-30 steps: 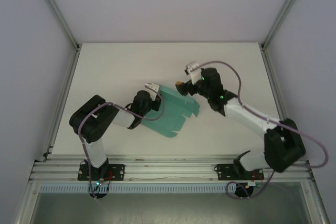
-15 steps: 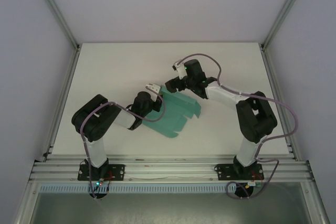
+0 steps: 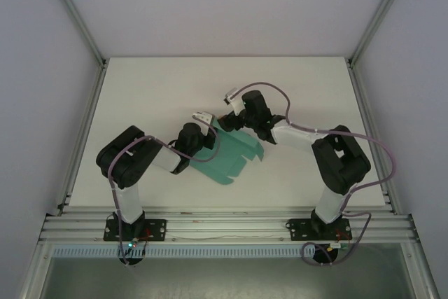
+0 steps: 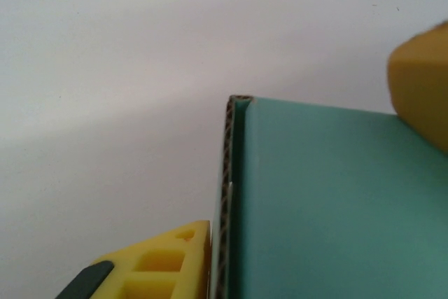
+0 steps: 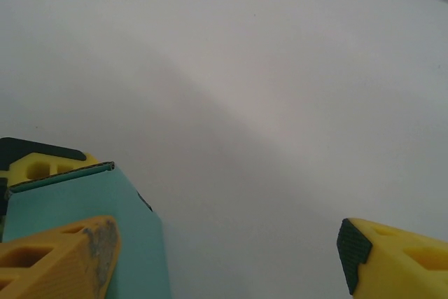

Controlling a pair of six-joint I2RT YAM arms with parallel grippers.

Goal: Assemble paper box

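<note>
A teal-green paper box, not yet folded into shape, lay as a die-cut sheet near the middle of the white bench, between the two arms. The left tool sat at the sheet's far left corner. Its wrist camera showed that corner raised on edge, with one yellow finger right against the card's rippled edge. Whether that tool was clamping the card or only resting beside it could not be told. It seemed placed there to steady the corner and keep a flap upright.

The right tool hung over the same corner from the other side, with its fingers spread wide and nothing held. One of them was beside the raised teal flap and the other was well apart over bare bench. It was probably lined up to take or press that flap while the left tool braced it.

Compared with a second before, the right arm had brought its tool a little leftward and down toward the corner. The left arm and the sheet had barely shifted.
</note>
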